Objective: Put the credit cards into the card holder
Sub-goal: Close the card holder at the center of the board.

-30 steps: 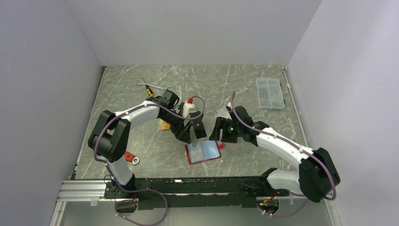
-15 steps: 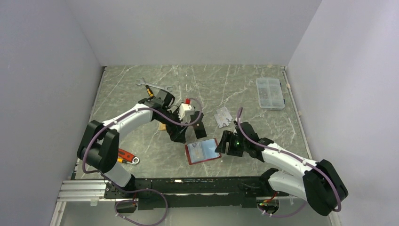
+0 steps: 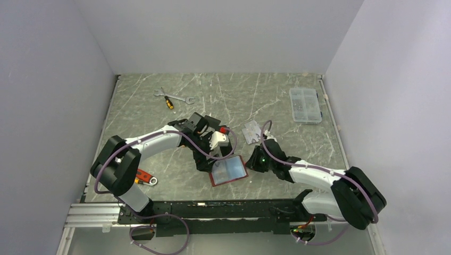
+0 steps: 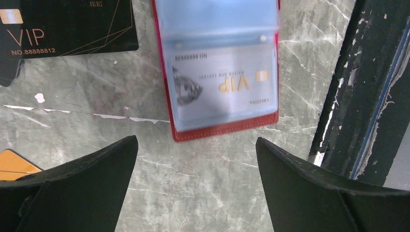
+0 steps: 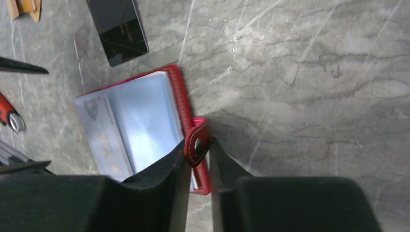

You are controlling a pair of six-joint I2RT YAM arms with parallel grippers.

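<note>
The card holder [image 3: 228, 170] lies open on the table, red with clear sleeves, and a silver-grey VIP card [image 4: 222, 87] sits in one sleeve. My right gripper [image 5: 197, 145] is shut on the holder's snap tab [image 5: 197, 143] at its right edge. My left gripper [image 4: 196, 140] hovers open over bare table just left of the holder's left edge, holding nothing. Of the credit cards, a black one [image 4: 67, 24] lies beside the holder, an orange one [image 4: 14, 164] shows at the left wrist view's edge, and silver-grey ones [image 3: 251, 132] lie behind the right gripper.
A clear compartment box [image 3: 305, 104] stands at the back right. A wrench and screwdriver [image 3: 173, 99] lie at the back left, and a red-handled tool [image 3: 143, 177] lies near the left arm's base. The dark front rail [image 4: 367, 87] runs close to the holder.
My right gripper came down to the holder's right edge and closed on the snap tab. The left arm swung forward, bringing its open gripper to the holder's left side.
</note>
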